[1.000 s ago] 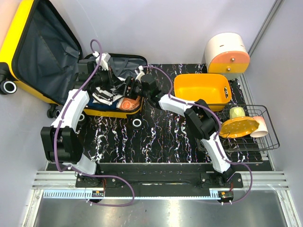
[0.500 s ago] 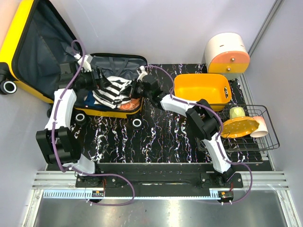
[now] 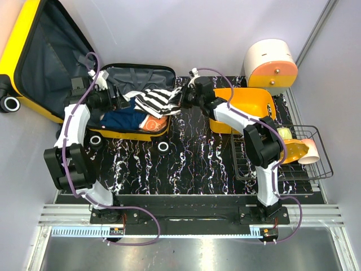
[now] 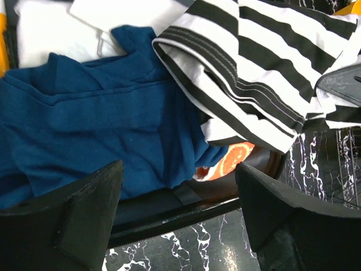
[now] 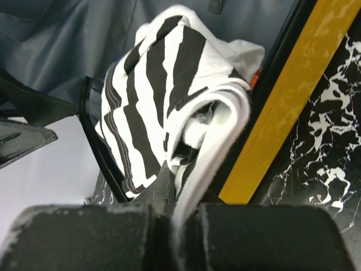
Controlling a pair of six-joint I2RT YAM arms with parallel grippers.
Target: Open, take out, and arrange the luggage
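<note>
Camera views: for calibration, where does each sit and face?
Top external: above and behind the robot, facing down on the open glossy yellow hard-shell suitcase; left arm and right arm whole.
Left wrist: on the left arm, facing into the suitcase at blue fabric; its spread black fingers show.
Right wrist: on the right arm, facing the suitcase rim; its shut fingers pinch a black-and-white striped garment.
All three share that garment.

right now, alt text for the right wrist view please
The right gripper, jaws shut, pinches a folded black-and-white striped garment beside the luggage's yellow rim. Grey lining lies behind, black marbled tabletop to the right.
</note>
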